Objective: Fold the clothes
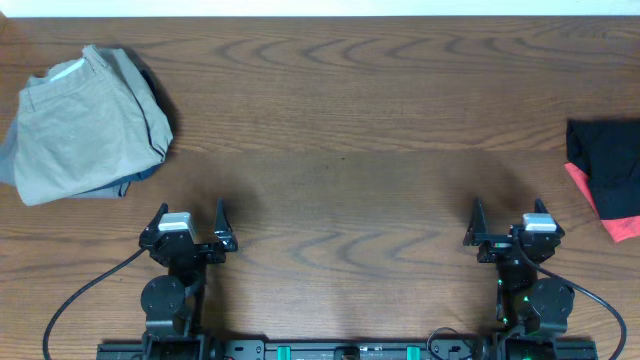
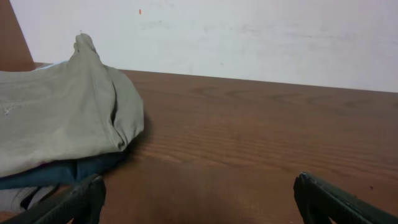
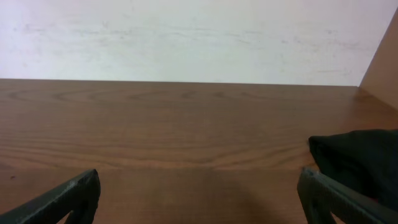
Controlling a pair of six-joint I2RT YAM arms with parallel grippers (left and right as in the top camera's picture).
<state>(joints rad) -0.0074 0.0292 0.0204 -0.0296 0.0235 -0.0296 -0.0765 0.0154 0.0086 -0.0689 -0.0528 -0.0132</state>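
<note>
Folded khaki-beige trousers (image 1: 85,125) lie at the table's far left on top of a navy blue garment (image 1: 140,176); both show in the left wrist view, the trousers (image 2: 59,118) above the navy layer (image 2: 56,174). A black garment with a red edge (image 1: 608,175) lies at the right edge and shows in the right wrist view (image 3: 360,162). My left gripper (image 1: 190,222) is open and empty near the front edge, below and right of the trousers. My right gripper (image 1: 508,222) is open and empty, left of the black garment.
The brown wooden table (image 1: 340,130) runs to a white wall at the back. Black cables trail from both grippers at the front edge.
</note>
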